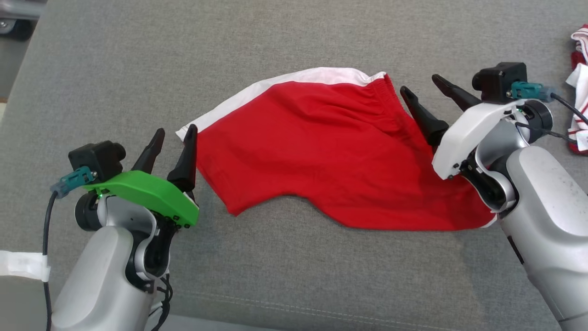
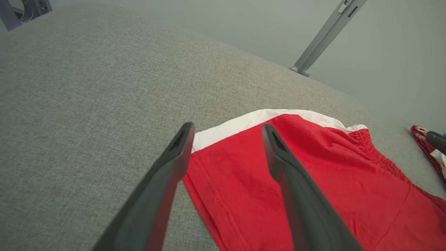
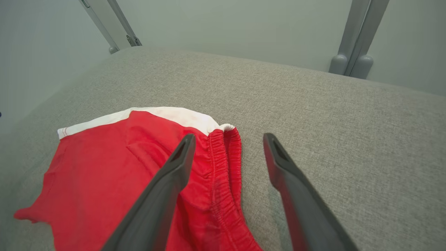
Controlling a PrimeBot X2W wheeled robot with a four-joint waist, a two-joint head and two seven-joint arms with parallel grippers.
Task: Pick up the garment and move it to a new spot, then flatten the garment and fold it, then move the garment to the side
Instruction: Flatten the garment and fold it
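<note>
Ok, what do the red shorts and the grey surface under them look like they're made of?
Red shorts: soft matte cloth, probably cotton jersey; it creases loosely, with stitched hems and a gathered elastic waistband. Grey surface: coarse woven upholstery fabric, matte and flecked, likely over padding; a stitched seam runs along its near edge.

Silver forearms (image 1: 101, 276) — green left cover (image 1: 147, 195), white right cover (image 1: 468, 131), black fingers (image 1: 186, 158).

Bare grey woven upholstery (image 1: 294, 41) is stretching across the far side and along the near edge — open passage. Across the middle, red fabric shorts with a white side band (image 1: 321, 151) are lying. A crumpled red-and-white cloth heap (image 1: 579, 92) is crowding the far right; grey metal posts (image 3: 353, 52) are standing beyond the far edge.
</note>
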